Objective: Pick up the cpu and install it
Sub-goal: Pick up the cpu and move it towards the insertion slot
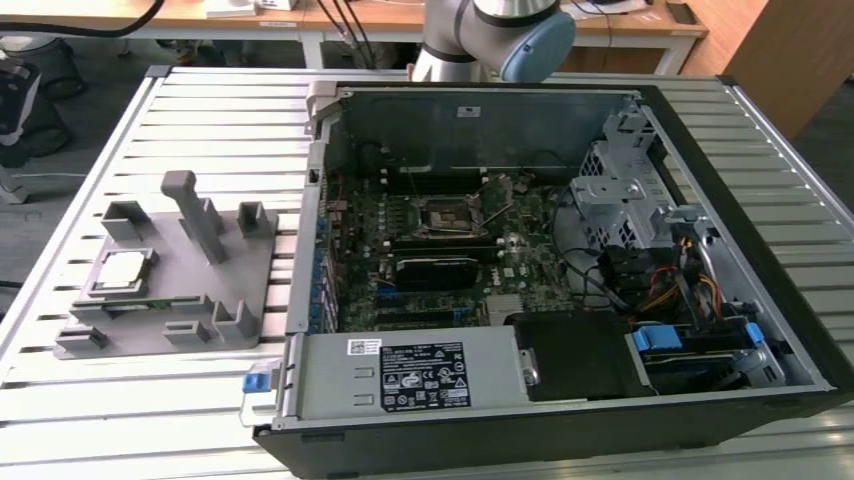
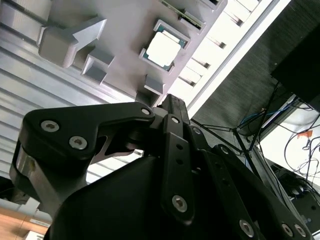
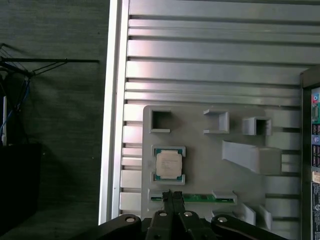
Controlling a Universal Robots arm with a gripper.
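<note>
Your cpu [image 1: 124, 268] lies flat in the grey fixture [image 1: 194, 305], at nine o'clock of the computer case [image 1: 467, 108] in the exterior view. The gripper [image 3: 172, 194] hovers near, clenched shut on nothing. Expect light, stiff, slick, fragile: grip opposite edges

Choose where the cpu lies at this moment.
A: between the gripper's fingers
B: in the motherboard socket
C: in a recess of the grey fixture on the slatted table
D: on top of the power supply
C: in the exterior view the cpu sits in a recess of the grey fixture, outside the computer case.
</note>
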